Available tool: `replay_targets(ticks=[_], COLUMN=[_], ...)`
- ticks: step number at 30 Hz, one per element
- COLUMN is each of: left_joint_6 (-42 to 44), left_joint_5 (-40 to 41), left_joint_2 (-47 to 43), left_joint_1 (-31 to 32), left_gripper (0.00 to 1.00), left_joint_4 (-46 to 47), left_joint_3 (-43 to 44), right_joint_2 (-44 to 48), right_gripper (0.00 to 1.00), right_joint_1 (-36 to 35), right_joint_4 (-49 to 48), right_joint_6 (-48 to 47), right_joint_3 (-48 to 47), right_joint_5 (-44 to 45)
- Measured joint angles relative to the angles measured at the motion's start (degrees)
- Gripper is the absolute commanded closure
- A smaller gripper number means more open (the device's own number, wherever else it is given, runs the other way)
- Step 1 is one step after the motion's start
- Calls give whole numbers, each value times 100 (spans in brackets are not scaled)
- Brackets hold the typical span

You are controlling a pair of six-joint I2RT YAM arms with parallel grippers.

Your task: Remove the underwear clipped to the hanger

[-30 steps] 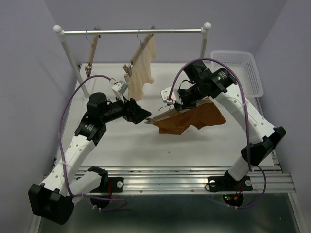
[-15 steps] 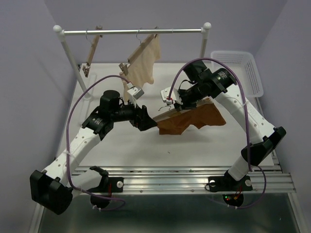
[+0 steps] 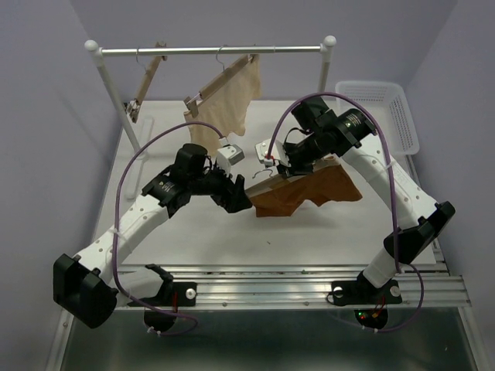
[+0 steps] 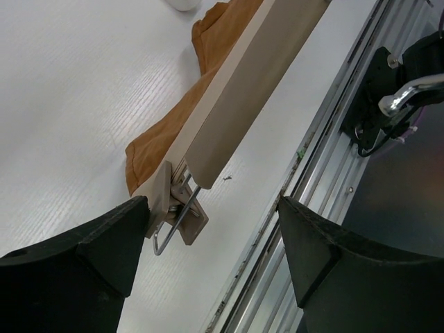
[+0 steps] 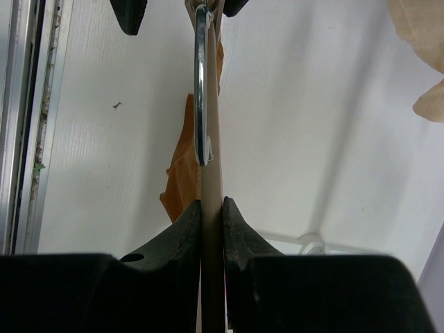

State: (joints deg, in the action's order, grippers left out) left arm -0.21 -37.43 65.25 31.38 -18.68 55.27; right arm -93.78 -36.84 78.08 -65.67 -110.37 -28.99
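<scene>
The underwear, soft rust-brown cloth, hangs above the white surface, one edge clipped to the hanger; the hanger's smooth pale wooden bar runs diagonally in the top view, from its near-left end up toward the far right; the right end effector is clenched on the bar, below the wire hook; the left end effector gapes wide, its fingers either side of the metal clip at the bar's end.

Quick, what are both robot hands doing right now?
Left gripper: open, by a clip on the hanger.
Right gripper: shut on the hanger.
</scene>
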Motion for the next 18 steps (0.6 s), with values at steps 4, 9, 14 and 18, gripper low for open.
replay_targets(ticks=[4,9,14,18], left_joint_6=[114,153,149,142], left_joint_5=[251,597,1060,1305], left_joint_2=[0,0,-35,-109], left_joint_1=[127,289,479,557], left_gripper=[30,37,38,38], left_joint_4=[-109,-184,-214,-238], left_joint_3=[50,55,55,55], right_joint_2=[-2,-9,-33,-72], right_gripper=[99,99,99,99], right_joint_1=[0,0,0,0], right_joint_4=[55,122,131,131], right_joint_6=[28,74,101,118], right_joint_3=[-15,-15,-15,-39], right_joint_5=[4,4,9,15])
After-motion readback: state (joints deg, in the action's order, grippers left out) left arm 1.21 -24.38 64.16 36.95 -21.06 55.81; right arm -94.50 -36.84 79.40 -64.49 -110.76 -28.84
